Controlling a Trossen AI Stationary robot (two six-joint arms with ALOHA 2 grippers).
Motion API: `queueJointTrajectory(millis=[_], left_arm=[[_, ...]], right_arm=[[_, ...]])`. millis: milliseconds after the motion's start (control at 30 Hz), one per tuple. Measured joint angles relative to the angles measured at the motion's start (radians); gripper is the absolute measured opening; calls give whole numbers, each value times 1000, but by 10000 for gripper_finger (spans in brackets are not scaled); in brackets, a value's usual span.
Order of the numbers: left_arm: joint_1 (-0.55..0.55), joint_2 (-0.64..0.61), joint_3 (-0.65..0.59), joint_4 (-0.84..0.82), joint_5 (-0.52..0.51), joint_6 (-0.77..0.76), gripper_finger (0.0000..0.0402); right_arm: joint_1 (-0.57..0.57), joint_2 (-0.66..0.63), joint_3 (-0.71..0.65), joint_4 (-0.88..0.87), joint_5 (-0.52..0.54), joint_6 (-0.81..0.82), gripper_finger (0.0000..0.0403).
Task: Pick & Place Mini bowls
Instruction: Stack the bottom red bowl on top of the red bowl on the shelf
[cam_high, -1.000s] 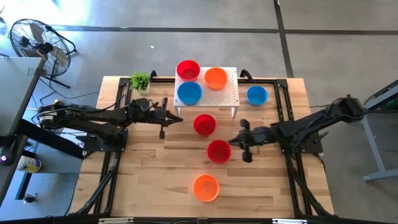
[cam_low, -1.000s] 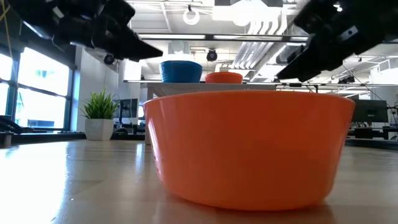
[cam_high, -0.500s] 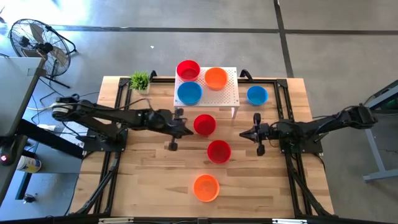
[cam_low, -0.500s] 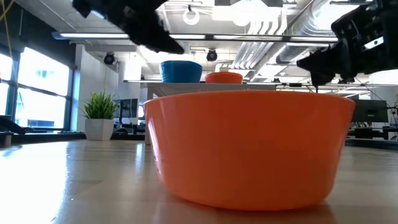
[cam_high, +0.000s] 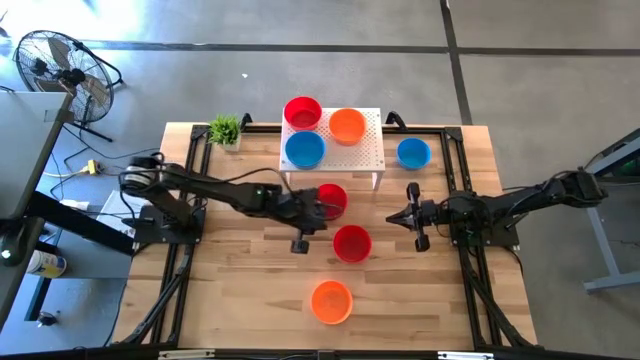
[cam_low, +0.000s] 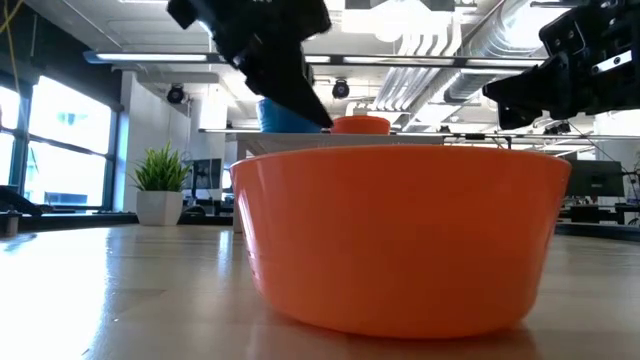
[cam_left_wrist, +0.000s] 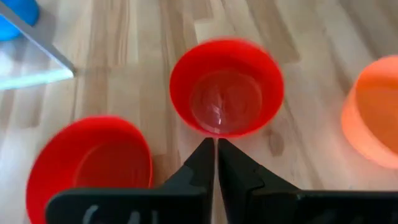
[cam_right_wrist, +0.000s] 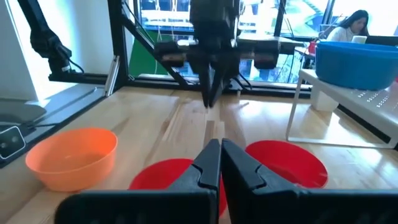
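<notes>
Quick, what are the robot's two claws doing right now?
Left gripper: jaws closed, holding nothing, over the red bowls.
Right gripper: jaws closed, holding nothing.

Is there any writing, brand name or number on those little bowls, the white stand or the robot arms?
None can be read.
Bowls: plain, no print.
White stand: only holes, no lettering.
Left claw: pale marks on its body, too blurred to read.

Around your wooden table (cam_high: 240, 290) you have grey concrete floor (cam_high: 540, 90), a standing fan (cam_high: 55, 65) off its far left corner, tall windows (cam_low: 55, 140), ceiling ducts (cam_low: 440, 45), what looks like a seated person (cam_right_wrist: 351, 28) beyond.
</notes>
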Motion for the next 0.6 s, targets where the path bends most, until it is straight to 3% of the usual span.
queueJointTrajectory(millis=[333,600], left_arm=[[-72,195,144,-33,28,164,113],[-100,277,164,-10,10,304,126]], right_arm=[[0,-1,0,-10,9,1,1],[0,10,0,-17,12,3,2]])
